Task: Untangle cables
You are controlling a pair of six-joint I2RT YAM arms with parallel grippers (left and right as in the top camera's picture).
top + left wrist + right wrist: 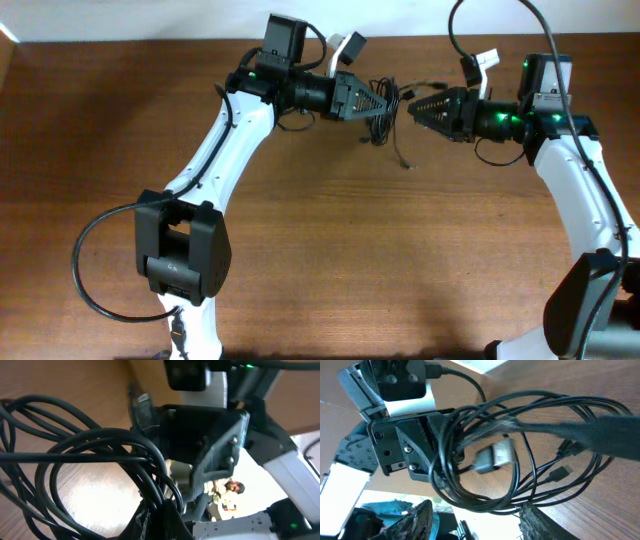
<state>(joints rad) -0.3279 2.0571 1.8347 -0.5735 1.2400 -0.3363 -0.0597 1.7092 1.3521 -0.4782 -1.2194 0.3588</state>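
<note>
Clamping one bundle of cables (389,110), the left gripper (379,100) faces the right gripper (414,108), whose two fingers (422,519) stand apart.

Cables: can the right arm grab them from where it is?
Probably yes. The right gripper is open, and the cables loop just ahead of its spread fingers with nothing between them. The left gripper sits close behind the bundle.
</note>
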